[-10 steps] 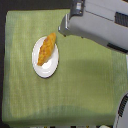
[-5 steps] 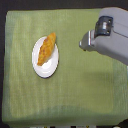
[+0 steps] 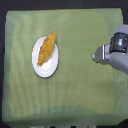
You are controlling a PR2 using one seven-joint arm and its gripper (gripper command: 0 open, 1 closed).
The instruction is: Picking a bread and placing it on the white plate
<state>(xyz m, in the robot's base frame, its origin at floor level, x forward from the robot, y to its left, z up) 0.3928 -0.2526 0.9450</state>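
**Bread on the plate, arm off to the side**

Nearest the bottom edge of the exterior view runs the front border of the green cloth [image 3: 70,100], a woven mat that covers almost the whole surface; a few small pale shapes sit below it, too blurred to name.

Farther up, at the exterior view's right edge, stands the 1 visible arm of the robot, a grey and black body. Its gripper [image 3: 95,56] points toward the exterior view's left, its tip above bare cloth. The tip is small and blurred, so I cannot tell whether the fingers are spread or pressed together; nothing shows between them.

Well apart from the gripper, toward the exterior view's left, lies the white plate [image 3: 42,69], oval and flat on the cloth. The bread [image 3: 46,49] rests on it, a golden-orange roll lying diagonally, with its lower end near the plate's middle and its upper end reaching over the rim on the side away from the viewer. Bread and gripper do not touch.

Beyond the plate and the arm, the cloth ends at a dark band along the top.
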